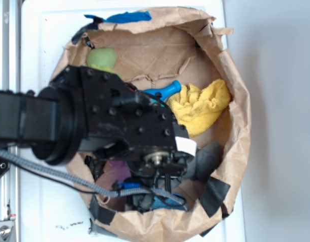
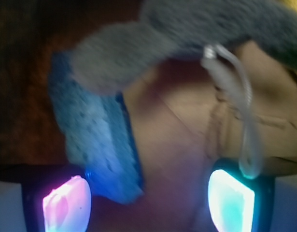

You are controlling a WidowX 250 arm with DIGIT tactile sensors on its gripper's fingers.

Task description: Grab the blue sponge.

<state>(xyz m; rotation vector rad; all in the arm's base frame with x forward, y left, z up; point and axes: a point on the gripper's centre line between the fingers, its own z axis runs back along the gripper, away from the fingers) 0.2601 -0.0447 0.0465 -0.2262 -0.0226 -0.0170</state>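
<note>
Two views | wrist: claw [image 2: 148,200] wide, blue sponge [image 2: 97,145] by one finger | exterior: arm partly hides sponge

White table [image 1: 39,45] — brown paper bag [image 1: 235,101]

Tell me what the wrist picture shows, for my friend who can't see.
A blue sponge lies close between the hand's two glowing fingertips, nearer the pink one. A grey fuzzy cloth drapes over its top, with brown paper behind.

We see the arm [image 1: 94,121] over the paper bag [image 1: 235,91]; yellow cloth [image 1: 202,106] beside a blue bottle [image 1: 165,92], green ball [image 1: 102,59] at the back.
</note>
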